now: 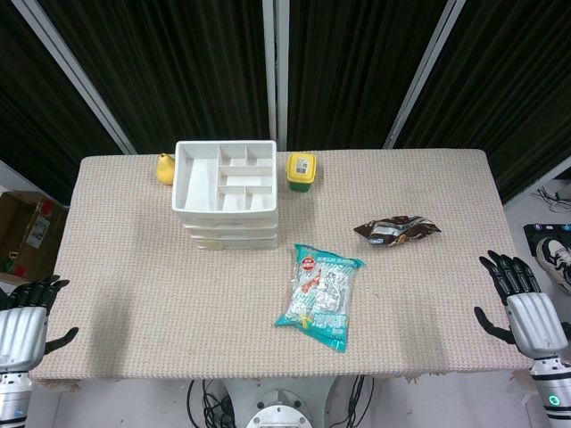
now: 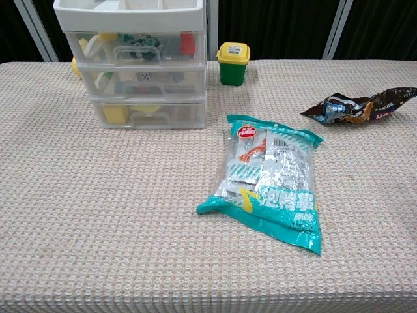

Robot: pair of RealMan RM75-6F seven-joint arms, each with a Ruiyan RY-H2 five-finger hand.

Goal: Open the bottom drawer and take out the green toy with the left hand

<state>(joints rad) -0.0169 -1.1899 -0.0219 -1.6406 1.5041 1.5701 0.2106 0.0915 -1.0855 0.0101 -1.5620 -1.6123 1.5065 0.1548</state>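
- Drawers (image 2: 140,68): a white three-tier unit standing on the table (image 1: 134,294), far forward and to the right of the left hand; all three tiers are pushed in.
- Bottom drawer (image 2: 150,115) holds a yellow item; no green toy can be made out through its clear front.
- Left hand (image 1: 31,312): off the table's near left corner, fingers spread, holding nothing.
- Right hand (image 1: 520,299): off the near right edge, fingers apart, empty.
- Teal bag (image 1: 320,296) lies on the table between the two hands, nearer the middle.
- Brown wrapper (image 1: 396,230) lies forward and left of the right hand.
- Bin (image 2: 234,62), green with a yellow lid, stands just beside the drawers.
- Yellow toy (image 1: 165,168) sits at the drawers' other side.
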